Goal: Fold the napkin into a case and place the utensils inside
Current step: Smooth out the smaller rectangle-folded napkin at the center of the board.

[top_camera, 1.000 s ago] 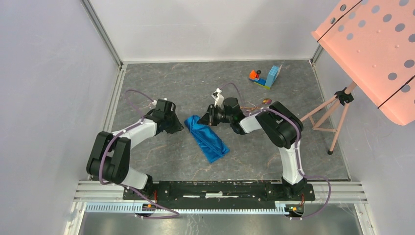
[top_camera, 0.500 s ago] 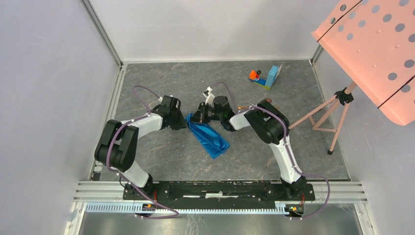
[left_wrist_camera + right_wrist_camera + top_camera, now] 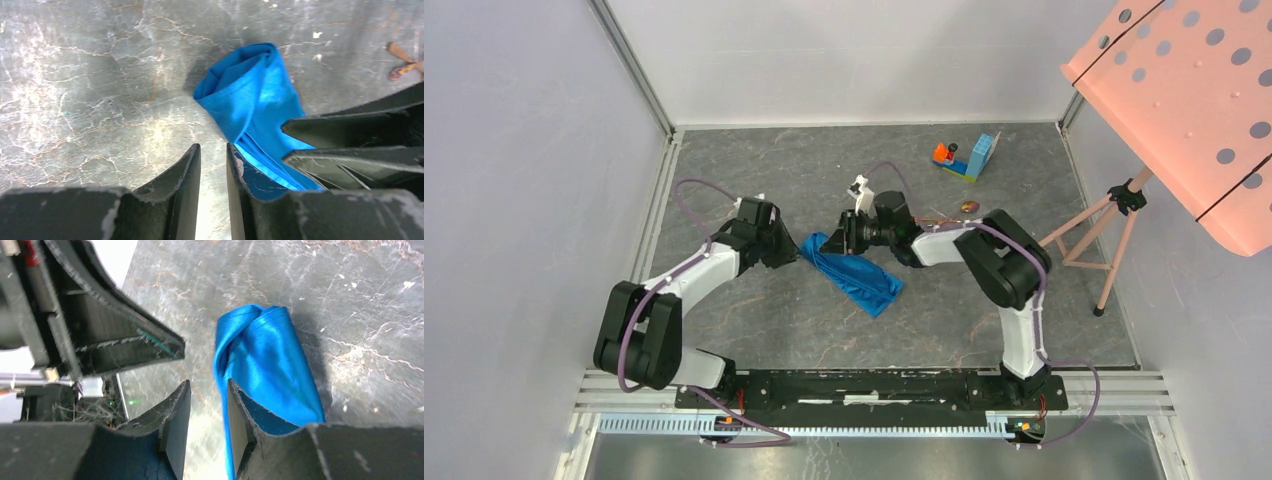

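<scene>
Poised either side of the napkin [image 3: 860, 273], mid-table, already folded into a narrow case [image 3: 265, 370], at its far-left end. Left gripper [image 3: 213, 150] slightly parted, only bare table [image 3: 90, 85] in the gap, pinching nothing; right gripper [image 3: 208, 386] likewise, cloth just beside one finger. Best to catch the top layer only, hold the mouth wide, avoid dragging the folds. Nothing copper visible inside the case; utensils [image 3: 398, 51] out on the table, well apart to the right.

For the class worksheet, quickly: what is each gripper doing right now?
Left gripper: slightly open, holding nothing, beside the napkin.
Right gripper: slightly open, holding nothing, beside the napkin.
</scene>
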Available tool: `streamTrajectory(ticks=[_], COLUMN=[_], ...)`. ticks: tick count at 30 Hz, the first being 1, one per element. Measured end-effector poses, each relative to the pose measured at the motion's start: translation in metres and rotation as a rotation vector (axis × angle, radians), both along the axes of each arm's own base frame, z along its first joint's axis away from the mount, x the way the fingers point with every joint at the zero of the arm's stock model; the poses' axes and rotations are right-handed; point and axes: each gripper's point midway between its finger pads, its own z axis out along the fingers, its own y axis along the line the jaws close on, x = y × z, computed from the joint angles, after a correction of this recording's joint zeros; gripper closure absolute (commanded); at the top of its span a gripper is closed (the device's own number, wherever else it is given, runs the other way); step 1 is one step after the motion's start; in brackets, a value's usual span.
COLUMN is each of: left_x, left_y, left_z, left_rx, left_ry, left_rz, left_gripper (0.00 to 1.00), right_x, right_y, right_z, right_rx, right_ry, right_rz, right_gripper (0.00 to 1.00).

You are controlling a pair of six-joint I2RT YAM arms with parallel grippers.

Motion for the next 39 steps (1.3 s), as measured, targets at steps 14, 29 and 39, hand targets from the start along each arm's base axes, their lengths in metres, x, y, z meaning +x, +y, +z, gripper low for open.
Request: streamTrajectory(ticks=[14, 29, 39], left_x=[0.036, 0.045, 0.039], left_y=[-0.041, -0.042, -0.037], left_z=[0.013, -0.027, 0.070], left_rx=[-0.156, -0.123, -0.160], left_ry=[-0.026, 0.061, -0.078], left_rz=[-0.107, -0.095, -0.113], left_gripper=[0.77, 0.73, 0.50], right_x=[-0.039, -0.076, -0.061], right_y=[-0.061, -0.070, -0.056], right_z=[-0.011, -0.011, 0.025], right_rx=[-0.147, -0.350, -0.623], right_ry=[-0.079, -0.288, -0.534], right_rz=[0.086, 0.199, 0.219], right_gripper=[0.75, 0.29, 0.19])
